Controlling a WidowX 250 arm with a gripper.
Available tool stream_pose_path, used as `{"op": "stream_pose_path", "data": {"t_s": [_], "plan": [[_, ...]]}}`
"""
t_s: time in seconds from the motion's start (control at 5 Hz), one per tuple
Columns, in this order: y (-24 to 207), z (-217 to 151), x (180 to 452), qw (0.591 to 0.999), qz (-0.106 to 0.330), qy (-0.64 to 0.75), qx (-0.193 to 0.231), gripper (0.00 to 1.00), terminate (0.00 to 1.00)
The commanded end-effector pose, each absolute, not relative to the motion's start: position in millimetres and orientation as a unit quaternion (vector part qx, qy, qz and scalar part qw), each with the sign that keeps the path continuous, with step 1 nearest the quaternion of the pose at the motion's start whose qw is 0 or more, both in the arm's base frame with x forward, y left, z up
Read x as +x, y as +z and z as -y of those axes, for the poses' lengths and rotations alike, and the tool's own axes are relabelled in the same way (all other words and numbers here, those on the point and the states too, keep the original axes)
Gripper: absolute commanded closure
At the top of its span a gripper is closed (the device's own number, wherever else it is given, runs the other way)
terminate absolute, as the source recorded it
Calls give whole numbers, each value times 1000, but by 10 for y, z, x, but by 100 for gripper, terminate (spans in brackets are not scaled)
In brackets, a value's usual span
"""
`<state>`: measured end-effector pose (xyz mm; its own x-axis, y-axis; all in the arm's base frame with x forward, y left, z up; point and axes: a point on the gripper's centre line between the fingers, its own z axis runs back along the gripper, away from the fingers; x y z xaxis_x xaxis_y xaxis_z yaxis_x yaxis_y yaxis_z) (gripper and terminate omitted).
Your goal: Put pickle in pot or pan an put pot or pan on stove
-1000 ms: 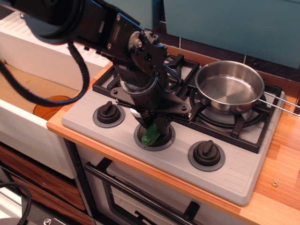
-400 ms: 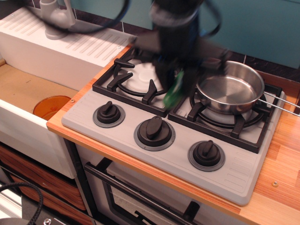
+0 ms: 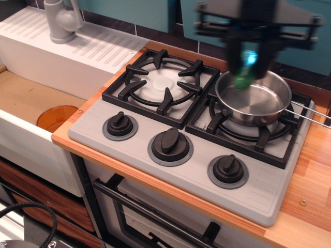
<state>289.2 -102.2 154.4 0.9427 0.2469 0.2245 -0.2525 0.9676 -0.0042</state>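
Note:
The shiny steel pan (image 3: 254, 98) sits on the right burner of the grey stove (image 3: 155, 116), its wire handle (image 3: 310, 114) pointing right. My gripper (image 3: 247, 66) hangs blurred above the pan's far left rim and is shut on the green pickle (image 3: 242, 80), whose lower end shows just over the rim. The pan's inside looks empty. The upper arm is cut off by the frame's top.
The left burner grate (image 3: 161, 85) is bare. Three black knobs (image 3: 170, 142) line the stove front. A white ribbed sink unit (image 3: 77, 49) with a grey tap (image 3: 61, 20) lies at the left, an orange bowl (image 3: 57, 118) below it. Wooden counter (image 3: 310, 181) at right.
My gripper has carried the pickle up from the middle knob, across the stove to the right, and now holds it over the pan. The pan has not moved.

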Motion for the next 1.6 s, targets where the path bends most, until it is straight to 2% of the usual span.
{"op": "stream_pose_path", "data": {"t_s": [0.0, 0.6, 1.0, 1.2, 1.4], "plan": [[1600, 1082, 3518, 983, 140, 120, -14, 100, 0], [1505, 828, 3699, 984, 139, 104, -30, 100, 0], [1266, 964, 3700, 980, 161, 115, -28, 100, 0], [1258, 996, 3708, 980, 158, 114, -34, 0, 0], [1242, 961, 3727, 980, 162, 107, -35, 0, 0]]}}
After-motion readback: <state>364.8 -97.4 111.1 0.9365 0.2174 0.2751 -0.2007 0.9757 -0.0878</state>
